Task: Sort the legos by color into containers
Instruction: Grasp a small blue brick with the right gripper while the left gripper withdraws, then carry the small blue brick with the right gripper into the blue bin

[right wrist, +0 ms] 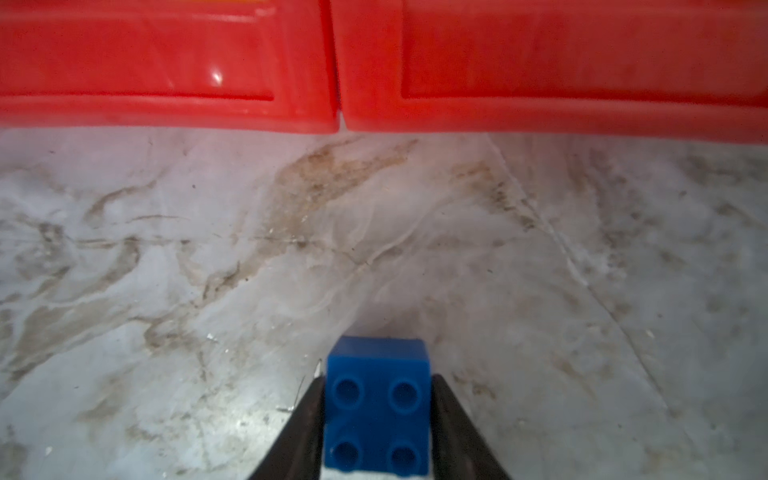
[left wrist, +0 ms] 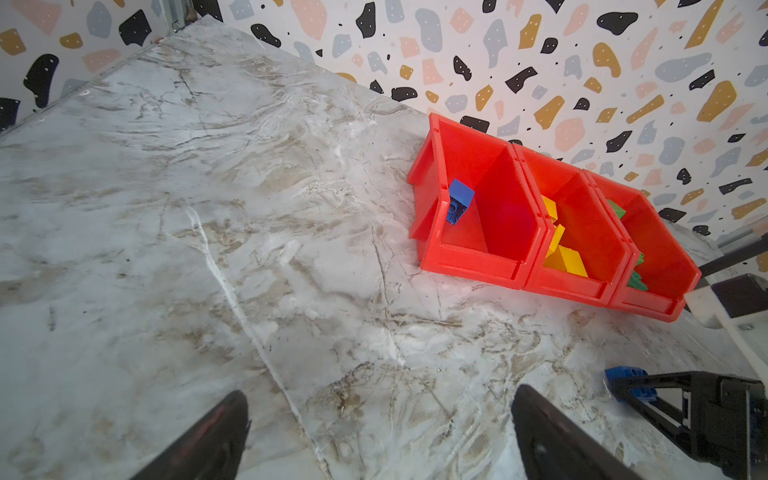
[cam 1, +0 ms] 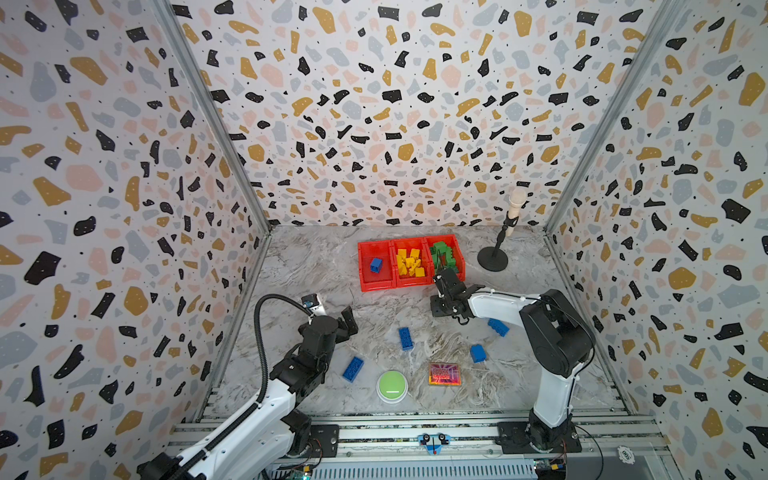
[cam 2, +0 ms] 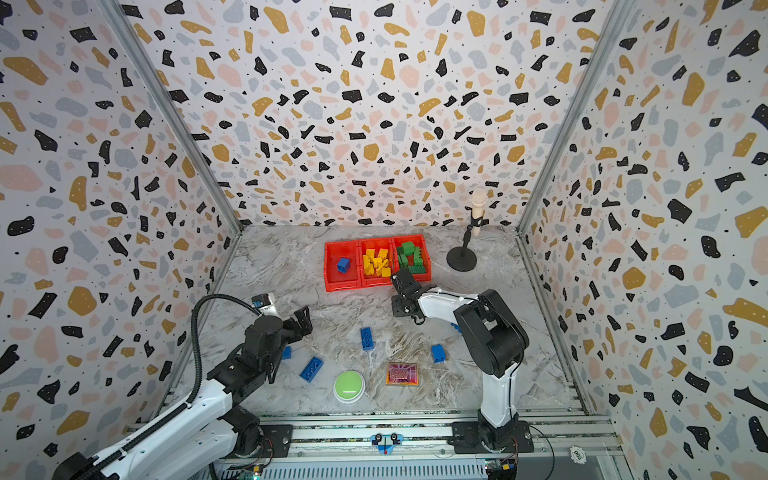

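Right gripper (right wrist: 377, 409) gripping blue lego (right wrist: 376, 361), containers (right wrist: 166, 62) near

Square blue brick (right wrist: 377, 409), four studs showing, near red bins (right wrist: 166, 62) front.

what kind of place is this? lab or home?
Likely a lab data-collection cell: printed terrazzo walls box in a marble-look tabletop, the left arm and right arm bolt to an aluminium rail, and a microphone stand stands at the back.

White arms (cam 1: 552, 390), black joints (cam 1: 557, 332), ribbed black cable (cam 1: 260, 336), black left tool (cam 1: 350, 322)
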`<state>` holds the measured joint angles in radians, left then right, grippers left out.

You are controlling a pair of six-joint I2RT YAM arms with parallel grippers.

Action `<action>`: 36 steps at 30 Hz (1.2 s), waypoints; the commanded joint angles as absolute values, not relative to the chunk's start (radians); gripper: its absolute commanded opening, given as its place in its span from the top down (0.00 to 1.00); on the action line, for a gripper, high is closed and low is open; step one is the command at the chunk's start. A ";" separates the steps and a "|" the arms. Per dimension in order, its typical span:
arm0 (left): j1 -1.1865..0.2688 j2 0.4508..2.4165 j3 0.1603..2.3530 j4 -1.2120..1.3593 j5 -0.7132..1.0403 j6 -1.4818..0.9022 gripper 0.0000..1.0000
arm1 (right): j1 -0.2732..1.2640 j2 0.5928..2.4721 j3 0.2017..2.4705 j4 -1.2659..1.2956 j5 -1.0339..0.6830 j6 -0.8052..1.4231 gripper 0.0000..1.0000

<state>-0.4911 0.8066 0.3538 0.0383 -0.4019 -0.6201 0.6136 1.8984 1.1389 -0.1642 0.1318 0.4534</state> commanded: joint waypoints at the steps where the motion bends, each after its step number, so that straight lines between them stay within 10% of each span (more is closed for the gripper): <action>1: -0.495 0.804 0.341 0.065 -0.418 -0.606 0.00 | 0.619 1.904 1.188 -0.221 0.143 0.442 0.73; 13: -0.494 0.806 0.304 0.099 -0.345 -0.630 0.00 | 0.746 1.859 1.413 -0.340 0.144 0.396 0.75; 28: -0.494 0.685 0.218 0.053 -0.237 -0.745 0.00 | 0.759 2.285 2.094 -0.426 0.075 0.296 0.71; 36: -0.502 0.709 0.236 0.045 -0.167 -0.784 0.00 | 0.743 2.435 2.442 -0.516 0.010 0.259 0.16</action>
<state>-0.4946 0.6964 0.2157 0.0311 -0.2100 -0.7605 0.7506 2.5072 2.3939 -0.4629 0.0334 0.2886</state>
